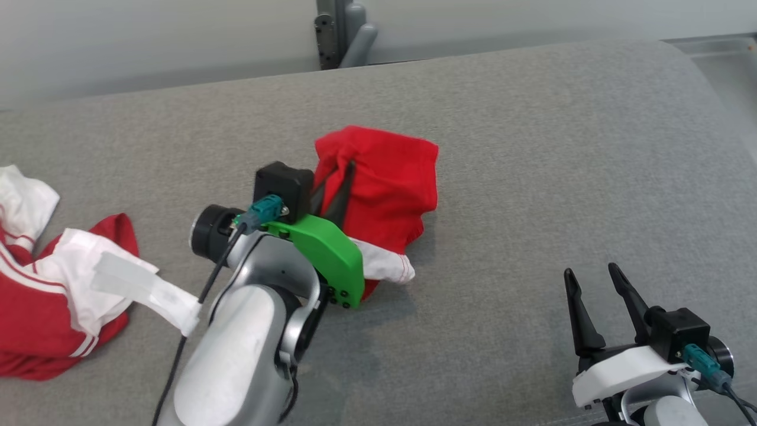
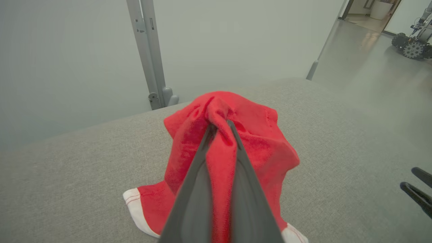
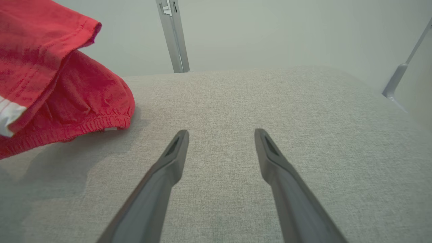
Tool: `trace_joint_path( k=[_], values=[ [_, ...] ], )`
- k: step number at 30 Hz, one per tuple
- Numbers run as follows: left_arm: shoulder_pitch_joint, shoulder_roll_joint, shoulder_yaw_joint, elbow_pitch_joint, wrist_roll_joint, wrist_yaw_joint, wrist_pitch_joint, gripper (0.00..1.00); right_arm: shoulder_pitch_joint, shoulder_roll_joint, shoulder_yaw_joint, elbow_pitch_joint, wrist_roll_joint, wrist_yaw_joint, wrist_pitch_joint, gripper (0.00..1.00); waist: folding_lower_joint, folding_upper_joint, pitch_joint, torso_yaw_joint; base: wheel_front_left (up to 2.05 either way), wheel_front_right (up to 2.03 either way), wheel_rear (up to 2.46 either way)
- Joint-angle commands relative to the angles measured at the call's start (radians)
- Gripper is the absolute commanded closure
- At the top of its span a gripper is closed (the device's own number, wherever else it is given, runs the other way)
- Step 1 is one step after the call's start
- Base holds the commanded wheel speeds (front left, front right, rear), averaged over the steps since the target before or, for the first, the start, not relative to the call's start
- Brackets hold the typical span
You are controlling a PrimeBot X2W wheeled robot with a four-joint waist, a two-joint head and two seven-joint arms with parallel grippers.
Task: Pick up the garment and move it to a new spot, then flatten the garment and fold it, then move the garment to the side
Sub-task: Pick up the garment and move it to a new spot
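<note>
garment (image 1: 384, 177): red fabric with white trim, bunched into a peak near the middle of the grey upholstered surface (image 1: 532, 148). in the left wrist view the garment (image 2: 263, 145) rises to a pinched fold at its top and spreads downward. one white cuff (image 2: 133, 206) hangs in the air at the lower left of that view.

left claw (image 1: 346, 165): closed tight on the top fold of the garment. in its own wrist view the left claw (image 2: 219, 125) has red cloth pressed between the two dark fingers (image 2: 192, 189).

right claw (image 1: 591, 272): fully spread, holding nothing. it stands over bare surface, well apart from the garment, at the lower right of the head view. in the right wrist view the right claw (image 3: 221, 133) points along the surface, with the garment (image 3: 67, 91) at the upper left. the garment's gathered edge hangs above the surface there, its shadow below it.

a second heap of red and white clothing (image 1: 47, 296) lies at the left edge of the surface. a metal post (image 1: 337, 29) stands behind the far edge.
</note>
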Motion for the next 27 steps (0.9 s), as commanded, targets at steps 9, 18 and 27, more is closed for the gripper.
trace_joint_path(
  k=[9, 18, 27],
  values=[
    [-0.018, 0.001, -0.25, 0.132, -0.137, 0.098, -0.09, 1.0, -0.037, 0.019, 0.034, 0.008, 0.01, 0.0, -0.006, 0.0, 0.0, 0.0001, 0.045, -0.231, 0.0, 0.0, 0.0],
    [-0.139, 0.001, -0.406, 0.326, -0.264, 0.184, -0.252, 0.6, -0.056, 0.032, 0.047, 0.009, 0.021, 0.0, -0.006, 0.0, 0.0, 0.0001, 0.094, -0.286, 0.0, 0.0, 0.0],
    [-0.165, 0.0, -0.454, 0.427, -0.501, 0.145, -0.372, 0.0, -0.063, 0.038, 0.037, 0.013, 0.016, 0.0, -0.006, 0.0, 0.0, 0.0001, 0.107, -0.243, 0.0, 0.0, 0.0]
  ],
)
